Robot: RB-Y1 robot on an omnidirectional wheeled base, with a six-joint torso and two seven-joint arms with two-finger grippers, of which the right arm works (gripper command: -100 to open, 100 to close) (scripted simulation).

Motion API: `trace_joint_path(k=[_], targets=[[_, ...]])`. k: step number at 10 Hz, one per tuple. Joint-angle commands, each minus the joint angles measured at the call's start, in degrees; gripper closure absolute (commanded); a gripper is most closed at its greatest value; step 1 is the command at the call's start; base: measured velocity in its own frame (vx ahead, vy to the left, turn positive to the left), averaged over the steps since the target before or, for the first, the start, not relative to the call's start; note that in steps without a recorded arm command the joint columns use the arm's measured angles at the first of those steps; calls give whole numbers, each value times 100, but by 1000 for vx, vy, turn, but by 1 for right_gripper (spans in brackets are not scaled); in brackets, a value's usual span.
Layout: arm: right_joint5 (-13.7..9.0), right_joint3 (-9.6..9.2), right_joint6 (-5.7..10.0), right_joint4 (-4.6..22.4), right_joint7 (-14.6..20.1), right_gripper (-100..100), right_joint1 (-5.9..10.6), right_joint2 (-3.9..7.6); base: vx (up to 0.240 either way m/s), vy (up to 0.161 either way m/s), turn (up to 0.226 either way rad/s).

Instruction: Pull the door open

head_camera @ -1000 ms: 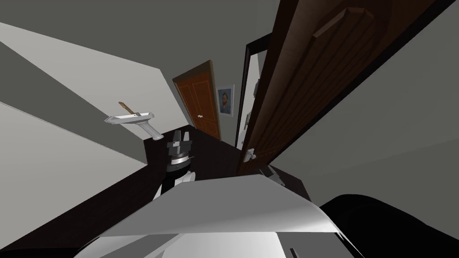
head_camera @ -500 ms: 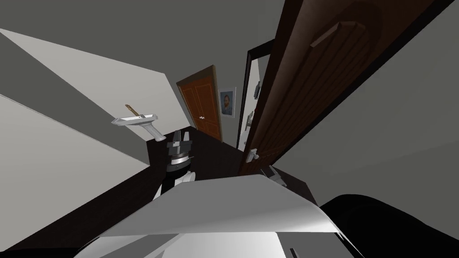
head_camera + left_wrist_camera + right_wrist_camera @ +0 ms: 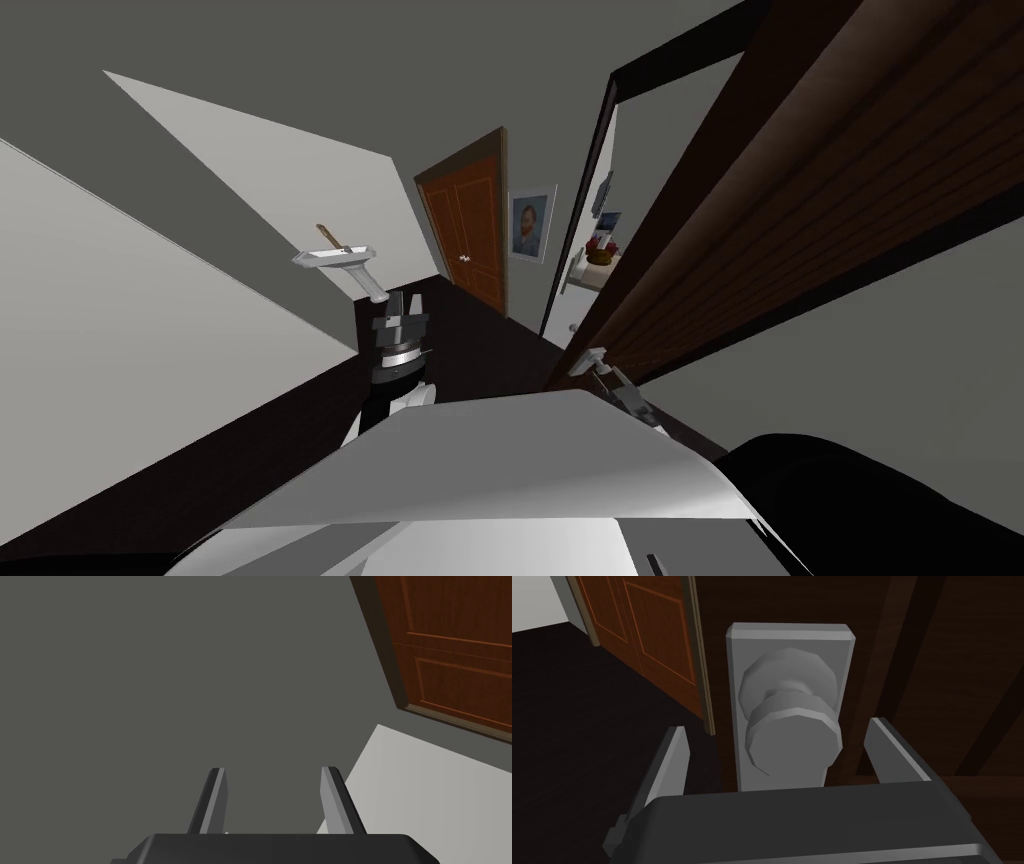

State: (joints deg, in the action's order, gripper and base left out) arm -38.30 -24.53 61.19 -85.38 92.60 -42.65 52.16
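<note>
Over at about 1 o'clock from the robot, the dark brown door (image 3: 800, 200) stands ajar. The right hand (image 3: 777, 725) is spread wide, with the grey knob (image 3: 794, 746) sitting between its fingers, gaps on both sides, so no clamp on it. The left hand (image 3: 273, 770) hangs out front around 11 o'clock, fingers apart, holding nothing. An orange door (image 3: 470, 230) is farther back at 12 o'clock.

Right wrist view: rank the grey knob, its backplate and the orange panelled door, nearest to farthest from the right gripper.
1. grey knob: between the open fingers of the right gripper, with a gap on each side.
2. backplate: just behind the knob, flat on the dark door.
3. orange panelled door: far beyond, past the dark door's edge.
</note>
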Motion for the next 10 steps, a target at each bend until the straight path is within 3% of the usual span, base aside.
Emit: trace_joint_path(k=[1,2,7,10], targets=[[0,0,0,0,0,-100,0,0,24,11,46],[0,0,0,0,0,100,0,0,3,-2,-45],[0,0,0,0,0,100,0,0,-4,-5,2],[121,-91,401,199,48,100,-166,-27,-24,-38,106]])
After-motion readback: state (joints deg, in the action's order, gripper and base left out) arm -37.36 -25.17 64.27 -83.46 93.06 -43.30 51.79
